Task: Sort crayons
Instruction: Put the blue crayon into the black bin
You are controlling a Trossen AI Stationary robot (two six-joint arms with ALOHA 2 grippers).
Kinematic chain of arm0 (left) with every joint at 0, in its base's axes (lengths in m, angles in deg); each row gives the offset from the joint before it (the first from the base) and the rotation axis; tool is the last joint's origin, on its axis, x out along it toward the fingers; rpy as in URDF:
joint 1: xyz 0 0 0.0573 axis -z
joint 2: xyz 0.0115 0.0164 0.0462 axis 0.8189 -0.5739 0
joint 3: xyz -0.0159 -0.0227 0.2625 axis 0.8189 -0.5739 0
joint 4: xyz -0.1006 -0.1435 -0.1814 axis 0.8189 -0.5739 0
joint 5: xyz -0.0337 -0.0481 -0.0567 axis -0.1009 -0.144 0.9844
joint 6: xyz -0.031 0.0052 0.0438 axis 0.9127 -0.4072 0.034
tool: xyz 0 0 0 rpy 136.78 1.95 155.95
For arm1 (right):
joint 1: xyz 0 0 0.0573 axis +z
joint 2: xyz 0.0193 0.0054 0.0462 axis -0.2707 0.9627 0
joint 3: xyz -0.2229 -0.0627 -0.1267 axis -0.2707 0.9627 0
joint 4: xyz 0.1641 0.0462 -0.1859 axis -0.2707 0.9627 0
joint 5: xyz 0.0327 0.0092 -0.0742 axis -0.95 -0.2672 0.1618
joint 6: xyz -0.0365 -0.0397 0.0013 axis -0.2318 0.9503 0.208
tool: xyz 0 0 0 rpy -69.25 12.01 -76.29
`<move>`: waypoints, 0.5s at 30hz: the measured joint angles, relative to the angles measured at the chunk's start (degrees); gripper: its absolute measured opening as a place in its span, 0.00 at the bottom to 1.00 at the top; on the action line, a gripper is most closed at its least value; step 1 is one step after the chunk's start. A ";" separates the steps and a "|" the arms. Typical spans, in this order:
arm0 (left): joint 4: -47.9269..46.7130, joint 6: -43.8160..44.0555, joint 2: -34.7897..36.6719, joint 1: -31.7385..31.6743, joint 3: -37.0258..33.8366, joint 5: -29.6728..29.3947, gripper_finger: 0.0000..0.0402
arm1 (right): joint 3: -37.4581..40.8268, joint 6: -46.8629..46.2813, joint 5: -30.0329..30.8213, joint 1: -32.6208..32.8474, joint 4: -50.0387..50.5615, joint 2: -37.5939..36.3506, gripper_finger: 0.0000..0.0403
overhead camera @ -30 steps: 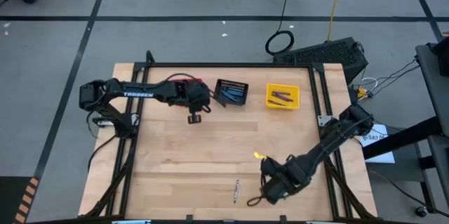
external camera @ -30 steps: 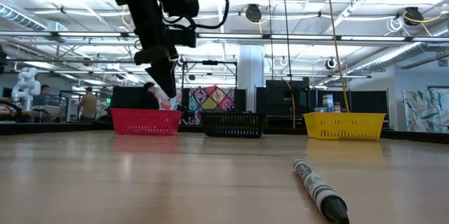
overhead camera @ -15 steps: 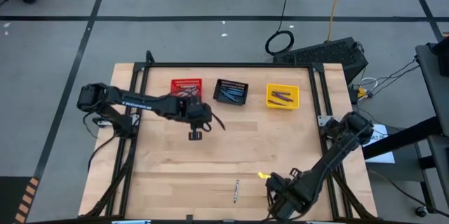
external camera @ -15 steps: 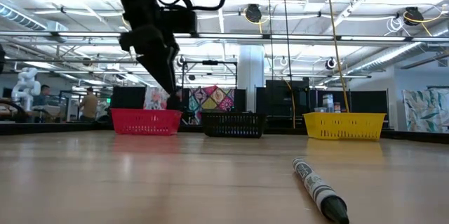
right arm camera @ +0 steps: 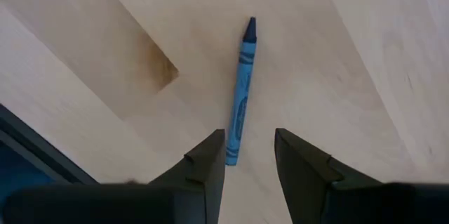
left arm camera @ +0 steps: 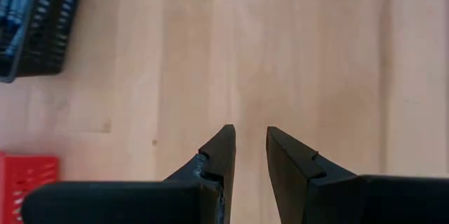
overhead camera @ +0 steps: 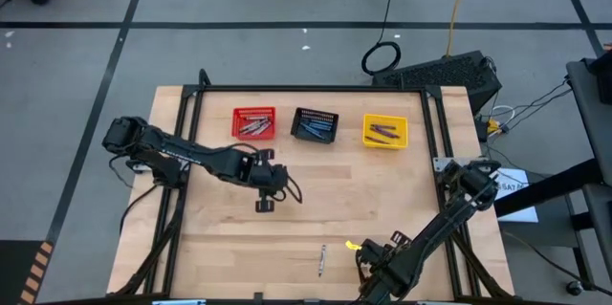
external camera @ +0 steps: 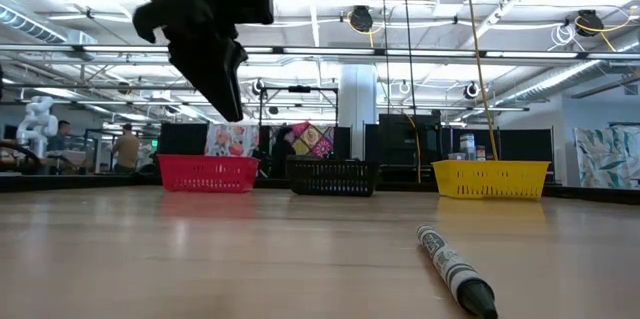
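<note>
High view
Table: pale wood planks in a dark metal frame.
Baskets: a red basket, a black basket and a yellow basket stood in a row along the far edge, each small, rectangular and mesh-walled, each holding thin crayons.
Lone crayon: a slim stick lay alone near the table's near edge, well apart from the baskets.
Left gripper: hung over bare wood, nearer than the red basket.
Right gripper: sat at the near edge, just beside the lone crayon.

Low view
Lone crayon: round-bodied, paper-wrapped, with a dark tip, flat on the wood.
Left arm: dark and bulky, up above the red basket.

Left wrist view
Left gripper: two dark wedge fingers stood slightly parted with nothing between them, above smooth wood grain.

Right wrist view
Right gripper: dark fingers spread apart and empty.
Lone crayon: blue, tapered, lying just beyond the gap between the fingers.
</note>
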 joint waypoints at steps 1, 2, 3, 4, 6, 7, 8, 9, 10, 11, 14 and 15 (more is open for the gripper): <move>-0.02 0.55 -0.01 0.60 -0.01 0.00 0.19 | 0.00 0.05 0.01 0.05 -0.16 0.09 0.28; -0.01 1.30 -0.01 1.09 -0.01 0.00 0.19 | 0.00 0.20 0.02 0.11 -0.15 0.12 0.28; -0.02 1.98 -0.02 1.59 -0.02 0.00 0.19 | 0.00 0.17 0.08 0.18 -0.20 0.12 0.28; -0.03 2.72 -0.02 2.01 -0.02 0.00 0.19 | -0.02 -0.01 0.10 0.18 -0.18 0.10 0.28; -0.03 3.20 -0.02 2.95 -0.02 0.00 0.19 | 0.00 -0.28 0.40 0.22 -0.20 0.10 0.28; -0.03 3.81 -0.02 3.39 -0.01 0.00 0.19 | -0.02 -0.30 1.00 0.22 -0.24 0.10 0.28; -0.03 4.39 -0.02 3.80 -0.02 0.00 0.19 | -0.01 -0.34 1.69 0.22 -0.33 0.10 0.28; -0.03 4.95 -0.02 4.18 -0.01 0.00 0.19 | 0.00 -0.37 2.05 0.22 -0.52 0.13 0.28; -0.03 5.70 -0.02 4.55 -0.01 -0.01 0.19 | -0.02 -0.37 2.60 0.22 -0.93 0.27 0.28; -0.04 5.93 -0.02 4.90 -0.01 0.00 0.19 | 0.00 -0.37 3.17 0.22 -1.46 0.56 0.28; -0.03 6.05 -0.02 6.10 -0.02 0.00 0.19 | 0.00 -0.33 3.06 0.22 -2.07 1.71 0.28; -0.03 6.12 -0.02 6.47 -0.02 0.00 0.19 | 0.00 -0.33 2.99 0.22 -2.14 2.01 0.28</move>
